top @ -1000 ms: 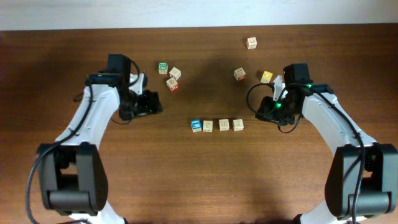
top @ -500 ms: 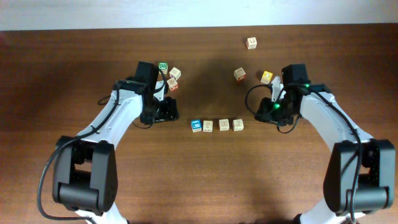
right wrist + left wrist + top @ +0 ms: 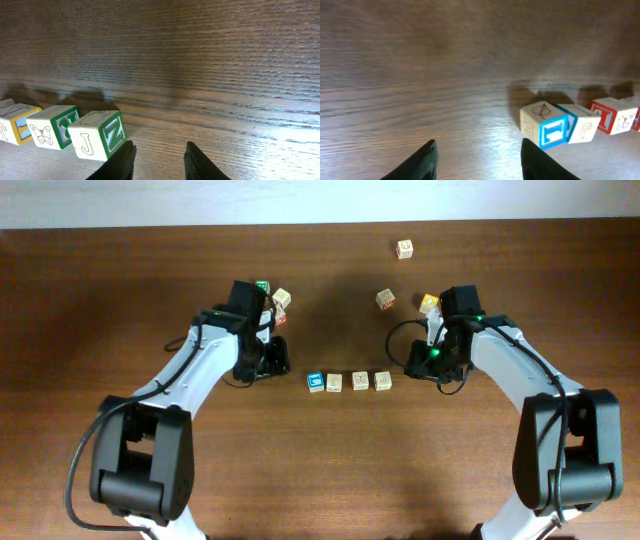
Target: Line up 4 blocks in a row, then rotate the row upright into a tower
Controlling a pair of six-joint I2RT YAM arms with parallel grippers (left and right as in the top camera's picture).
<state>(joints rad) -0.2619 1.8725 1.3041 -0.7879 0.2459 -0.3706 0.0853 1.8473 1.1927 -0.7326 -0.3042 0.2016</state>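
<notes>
Left gripper [image 3: 480, 162] is hanging half open and empty by the blue end of the four blocks [image 3: 360, 381] rowed mid-table [image 3: 340, 470], right gripper [image 3: 157, 162] is hovering narrower and empty at the other end, and any jaw squeezing between such close neighbours is risking knocking them askew.

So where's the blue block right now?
From overhead, the blue block sits at the left end of the central row of four, next to a beige block.

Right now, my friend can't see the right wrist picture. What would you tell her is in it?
Four wooden letter blocks sit in a row at the lower left on a brown table. The right claw is open and empty beside the nearest block.
</notes>
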